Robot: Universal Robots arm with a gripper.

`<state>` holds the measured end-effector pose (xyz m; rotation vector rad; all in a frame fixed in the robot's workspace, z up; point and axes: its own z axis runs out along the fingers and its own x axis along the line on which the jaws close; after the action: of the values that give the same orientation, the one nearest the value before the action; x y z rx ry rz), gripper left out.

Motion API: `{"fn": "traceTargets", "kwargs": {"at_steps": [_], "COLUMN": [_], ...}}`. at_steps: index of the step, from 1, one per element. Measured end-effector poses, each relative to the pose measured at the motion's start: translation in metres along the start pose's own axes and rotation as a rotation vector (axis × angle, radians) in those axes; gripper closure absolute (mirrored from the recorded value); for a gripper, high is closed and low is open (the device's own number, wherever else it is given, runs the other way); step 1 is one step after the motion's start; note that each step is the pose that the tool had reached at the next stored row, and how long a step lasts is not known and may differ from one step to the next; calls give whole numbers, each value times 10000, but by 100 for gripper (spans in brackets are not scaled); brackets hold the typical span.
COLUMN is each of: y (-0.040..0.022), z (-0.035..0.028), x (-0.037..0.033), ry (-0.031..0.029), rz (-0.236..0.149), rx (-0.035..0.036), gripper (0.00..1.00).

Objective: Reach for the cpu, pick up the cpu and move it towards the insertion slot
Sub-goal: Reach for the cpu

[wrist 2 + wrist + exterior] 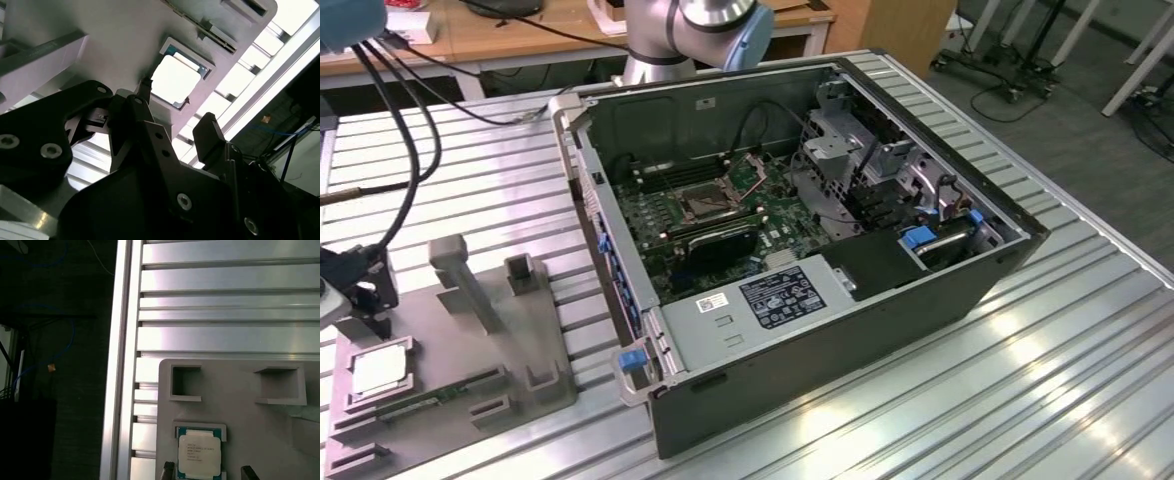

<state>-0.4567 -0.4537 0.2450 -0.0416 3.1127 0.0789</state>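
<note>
Gripper [208, 471] stands released over the cpu [199, 460], its two dark fingers [210, 131] spread to either side of the chip and not clamped on it; whether they touch it cannot be told. The cpu lies flat, metal top up, in a square recess of the grey holder [554, 330], which sits by the tabletop [1014, 380] edge at the exterior view's left. The insertion slot [698, 205] is on the motherboard [781, 200] inside the open computer case [854, 340], well apart from the cpu.
</note>
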Motion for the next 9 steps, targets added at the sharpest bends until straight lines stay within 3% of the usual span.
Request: {"fn": "traceTargets", "kwargs": {"at_steps": [9], "y": [-8], "z": [168], "x": [4], "ry": [0], "rz": [0], "rx": [-5], "gripper": [38]}}
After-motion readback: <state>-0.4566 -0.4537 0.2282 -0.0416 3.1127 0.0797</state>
